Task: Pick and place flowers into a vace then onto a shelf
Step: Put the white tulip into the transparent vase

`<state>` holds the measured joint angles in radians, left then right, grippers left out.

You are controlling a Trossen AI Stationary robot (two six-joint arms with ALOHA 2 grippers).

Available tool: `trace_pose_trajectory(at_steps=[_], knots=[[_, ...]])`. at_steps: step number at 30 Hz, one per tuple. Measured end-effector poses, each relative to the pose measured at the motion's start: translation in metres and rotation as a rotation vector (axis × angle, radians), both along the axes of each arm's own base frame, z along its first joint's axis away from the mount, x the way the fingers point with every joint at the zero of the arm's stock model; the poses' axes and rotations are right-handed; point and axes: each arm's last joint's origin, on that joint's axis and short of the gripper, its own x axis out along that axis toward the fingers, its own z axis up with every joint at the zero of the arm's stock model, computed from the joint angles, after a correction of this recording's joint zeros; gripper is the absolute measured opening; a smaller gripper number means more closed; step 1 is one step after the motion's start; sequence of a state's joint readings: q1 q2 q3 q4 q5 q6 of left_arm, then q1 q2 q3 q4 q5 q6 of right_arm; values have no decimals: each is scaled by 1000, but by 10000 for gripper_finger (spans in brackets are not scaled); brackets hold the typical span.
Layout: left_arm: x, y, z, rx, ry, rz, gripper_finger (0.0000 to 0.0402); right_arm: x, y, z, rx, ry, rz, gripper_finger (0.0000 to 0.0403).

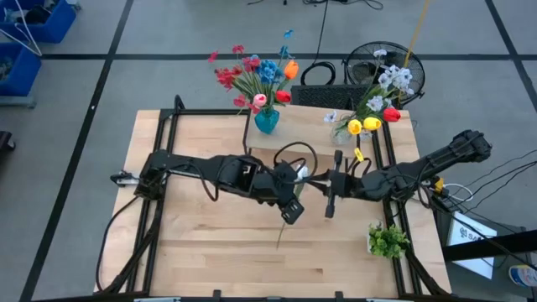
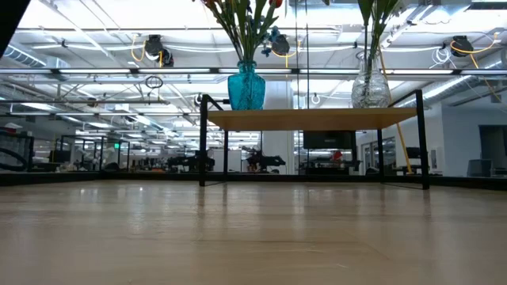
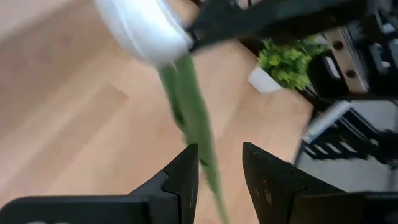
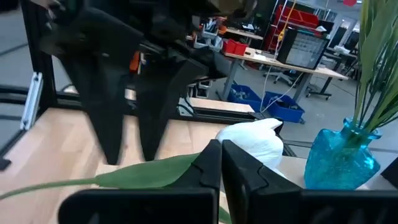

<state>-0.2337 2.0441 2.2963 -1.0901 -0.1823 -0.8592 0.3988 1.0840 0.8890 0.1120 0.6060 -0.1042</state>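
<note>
While 2 vases sit on 1 shelf (image 2: 317, 119), right gripper (image 4: 221, 163) jaws clench 1 white flower (image 4: 252, 142); left gripper (image 3: 219, 167) jaws apart round stem.

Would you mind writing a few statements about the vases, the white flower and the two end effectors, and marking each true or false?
1. A blue vase and a clear vase both stand on the shelf. True.
2. The right end effector is shut on the white flower, just below its blossom. True.
3. The left end effector is clamped tight on the flower's stem. False: its fingers stand apart, with the stem running between them.
4. The small leafy plant stands on the shelf. False: it sits on the table near the right edge.
5. The blue vase is empty. False: it holds red, pink and blue flowers.
</note>
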Motion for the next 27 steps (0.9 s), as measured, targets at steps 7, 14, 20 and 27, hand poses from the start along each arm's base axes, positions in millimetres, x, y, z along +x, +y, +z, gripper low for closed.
trace_pose_trajectory(at_steps=[7,14,20,27], knots=[[-1,2,0,96,-5,15,129,0,0,2,101,-43,-8,0],[1,8,1,162,-16,29,129,1,1,8,121,-98,-1,0],[10,16,9,187,-112,-3,118,2,3,12,117,-139,71,0],[12,19,10,223,-120,-54,15,2,3,13,62,-134,79,14]])
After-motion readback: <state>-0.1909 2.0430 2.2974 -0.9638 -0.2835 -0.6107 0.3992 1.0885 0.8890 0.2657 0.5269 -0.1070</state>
